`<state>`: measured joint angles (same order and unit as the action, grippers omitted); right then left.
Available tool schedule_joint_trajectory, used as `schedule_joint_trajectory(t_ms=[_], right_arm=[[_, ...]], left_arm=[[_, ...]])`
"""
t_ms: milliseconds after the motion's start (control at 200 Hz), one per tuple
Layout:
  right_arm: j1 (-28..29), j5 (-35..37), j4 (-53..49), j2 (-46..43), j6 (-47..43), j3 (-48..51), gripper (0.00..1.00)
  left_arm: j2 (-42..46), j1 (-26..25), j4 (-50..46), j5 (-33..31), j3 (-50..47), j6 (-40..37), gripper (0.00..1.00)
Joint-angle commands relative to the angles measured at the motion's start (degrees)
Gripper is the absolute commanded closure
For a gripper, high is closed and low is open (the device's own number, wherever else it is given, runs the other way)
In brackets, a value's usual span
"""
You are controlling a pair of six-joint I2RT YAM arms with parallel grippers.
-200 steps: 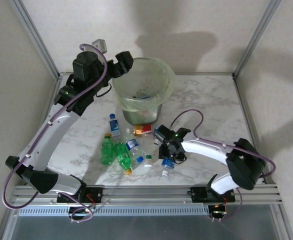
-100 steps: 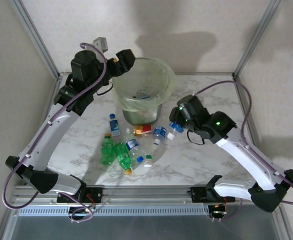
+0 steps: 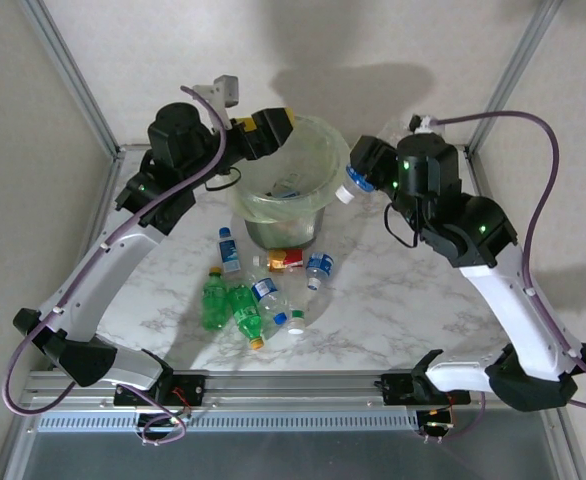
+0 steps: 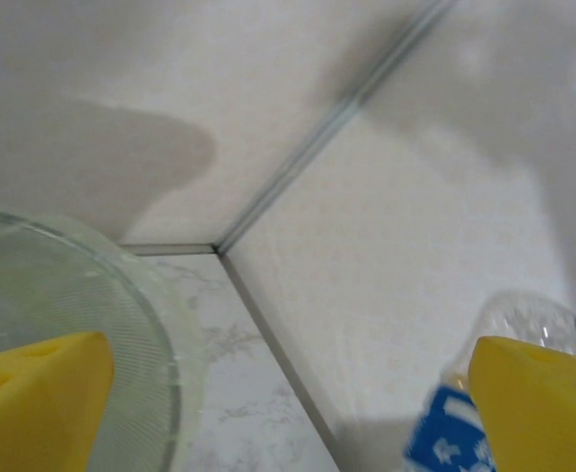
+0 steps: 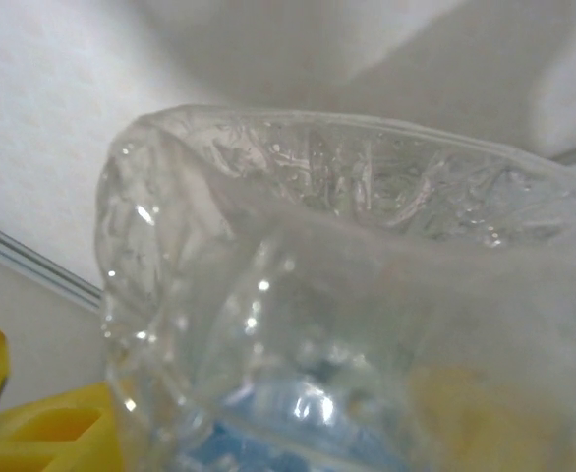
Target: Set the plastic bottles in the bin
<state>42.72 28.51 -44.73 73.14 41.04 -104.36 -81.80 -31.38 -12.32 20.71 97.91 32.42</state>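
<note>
Well, the right gripper (image 3: 361, 172) was clamped on a clear bottle (image 3: 353, 183). It was crumpled and blue-labelled, with its white cap pointing down. Through the right wrist camera that bottle (image 5: 347, 295) sat pressed close against the lens, with one yellow pad (image 5: 42, 438) at its lower left. Just past the cap lay the bin (image 3: 263, 207); I had the bottle raised at the edge of its pale green rim, though I could not tell whether it was fully over the opening.

Across the bin, the left gripper (image 3: 269, 126) hung over the opposite side of the rim, jaws wide apart with nothing between them. In the left wrist view the rim (image 4: 165, 334) curved behind one pad, and the held bottle showed beside the other.

Down inside the bin, beneath both grippers, a few dropped bottles (image 3: 288, 187) lay at the bottom. Well below and nearer the arm bases, the remaining bottles (image 3: 263, 295) were clustered on the marble table (image 3: 403, 300) — two green with yellow caps, several clear with blue labels, and a red-labelled one touching the bin's base.
</note>
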Motion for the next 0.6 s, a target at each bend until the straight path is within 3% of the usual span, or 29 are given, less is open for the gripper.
schedule_joint_trajectory(t_ms=[0,105,596], right_arm=[[-0.70,0.75,3.84,1.58,-3.86,-3.76,0.37],[-0.71,-0.37,5.80,2.24,-4.21,-4.79,0.37],[-0.75,-4.05,9.65,4.13,-4.46,-8.49,0.36]], left_arm=[[0.57,-1.30,4.02,5.78,-0.85,-1.43,0.05],[0.30,-1.92,4.82,9.68,-1.39,-1.79,0.00],[-3.39,-6.02,3.35,25.32,-1.10,-4.91,0.03]])
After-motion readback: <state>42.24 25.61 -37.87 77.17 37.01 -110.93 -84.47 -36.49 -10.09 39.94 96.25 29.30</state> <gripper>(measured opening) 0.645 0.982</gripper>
